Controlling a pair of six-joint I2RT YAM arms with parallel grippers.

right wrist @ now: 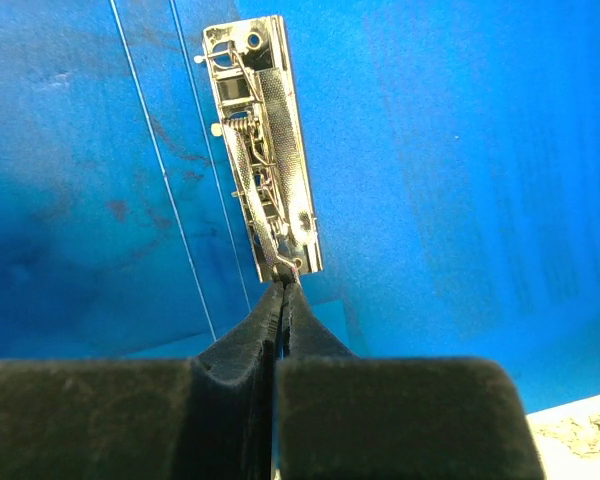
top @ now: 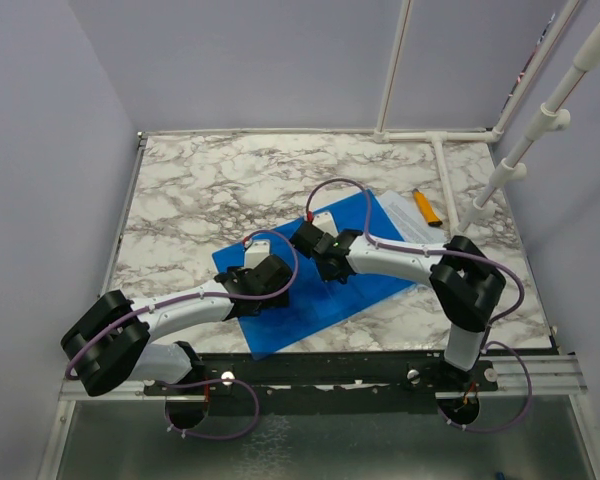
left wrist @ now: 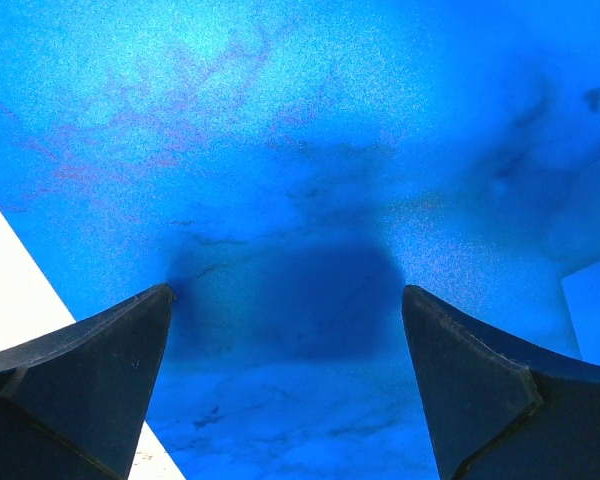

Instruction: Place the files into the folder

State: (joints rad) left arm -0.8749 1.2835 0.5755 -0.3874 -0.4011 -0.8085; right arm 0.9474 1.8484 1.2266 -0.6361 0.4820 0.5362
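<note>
Clip runs lengthwise straight ahead of closed right gripper, seemingly pinching its lever; left gripper hovers open over folder.

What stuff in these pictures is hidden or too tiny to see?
Files: top view, right arm covers part; print too small to read.
Metal clip: top view, hidden under the right wrist.
Right wrist view: the shut right jaws' tips hide whether they pinch the clip.
Folder: left wrist view, mostly cut off by the frame.
Orange thing: top view, too small to name.
</note>
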